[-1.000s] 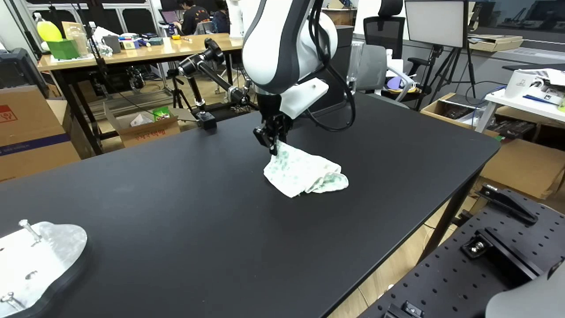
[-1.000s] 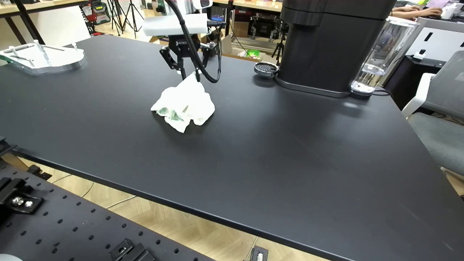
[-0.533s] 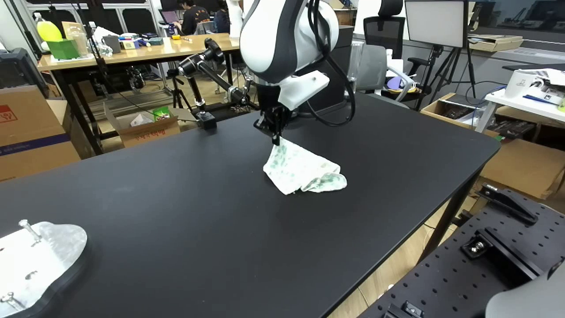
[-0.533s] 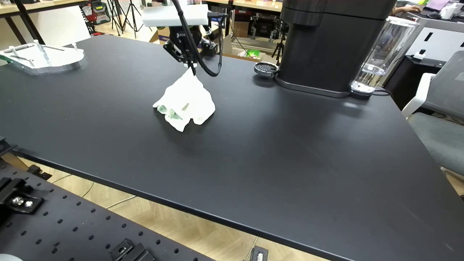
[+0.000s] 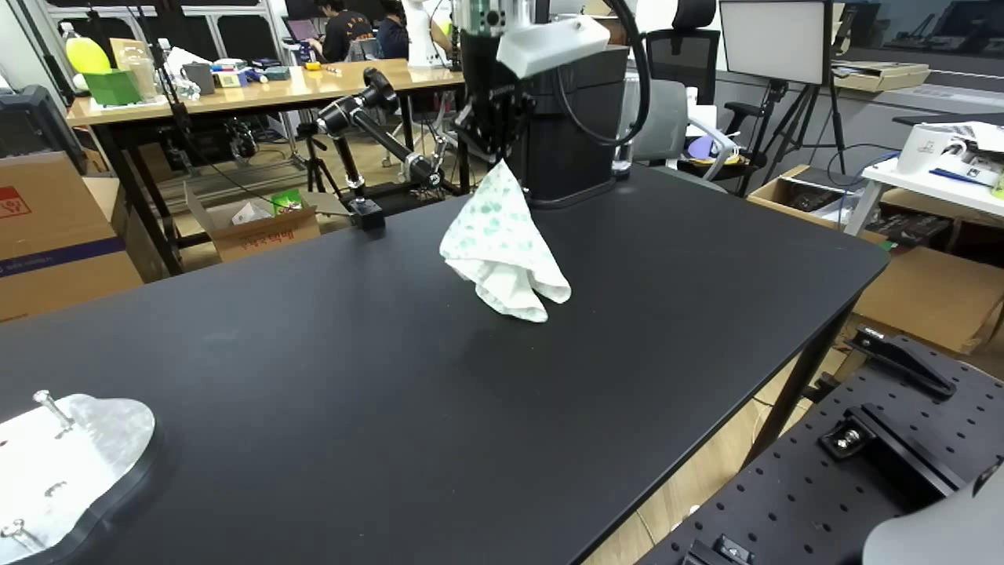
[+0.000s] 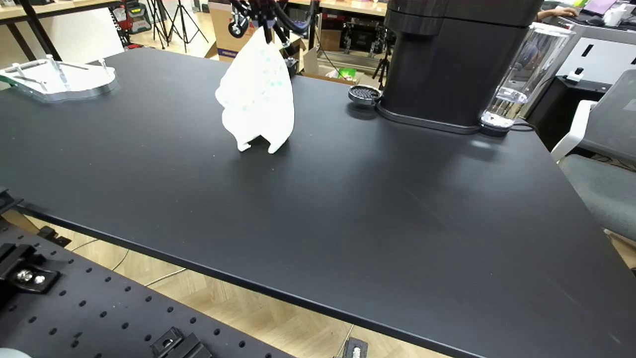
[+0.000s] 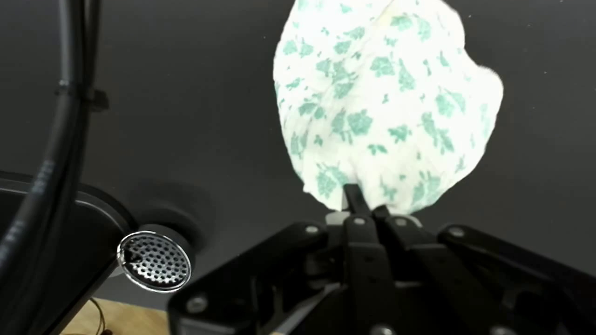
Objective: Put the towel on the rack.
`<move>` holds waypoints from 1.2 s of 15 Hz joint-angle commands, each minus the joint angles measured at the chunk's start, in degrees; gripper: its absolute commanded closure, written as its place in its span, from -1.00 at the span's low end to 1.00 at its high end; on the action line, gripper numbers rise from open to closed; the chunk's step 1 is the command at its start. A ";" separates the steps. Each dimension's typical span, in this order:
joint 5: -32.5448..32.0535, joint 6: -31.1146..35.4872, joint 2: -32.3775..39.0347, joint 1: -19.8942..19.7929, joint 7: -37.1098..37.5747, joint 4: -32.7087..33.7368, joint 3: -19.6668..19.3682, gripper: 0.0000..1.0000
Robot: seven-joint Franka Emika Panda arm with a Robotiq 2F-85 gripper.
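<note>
Towel [image 5: 506,243] hangs over bench [image 5: 353,408], upper end pinched in the pincer [image 7: 367,201], jaws nearly together. Step, I judge: lift. Next: carry to rack, possibly the pegged plate [image 5: 102,443] at left.

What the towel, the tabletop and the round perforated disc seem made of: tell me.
Towel: soft, matt cloth, possibly cotton; it drapes in folds.
Tabletop: smooth, dull black, perhaps laminate; it returns only blurred highlights.
Perforated disc: shiny, probably polished metal or chromed plastic; its rim gleams.
</note>
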 commanded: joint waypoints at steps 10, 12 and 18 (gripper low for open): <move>2.33 -20.25 -18.23 -0.65 6.08 8.79 1.98 0.99; 2.02 -21.93 -17.33 -0.54 6.39 12.36 2.76 0.99; 3.28 -24.33 -10.10 0.36 4.57 22.39 4.22 0.99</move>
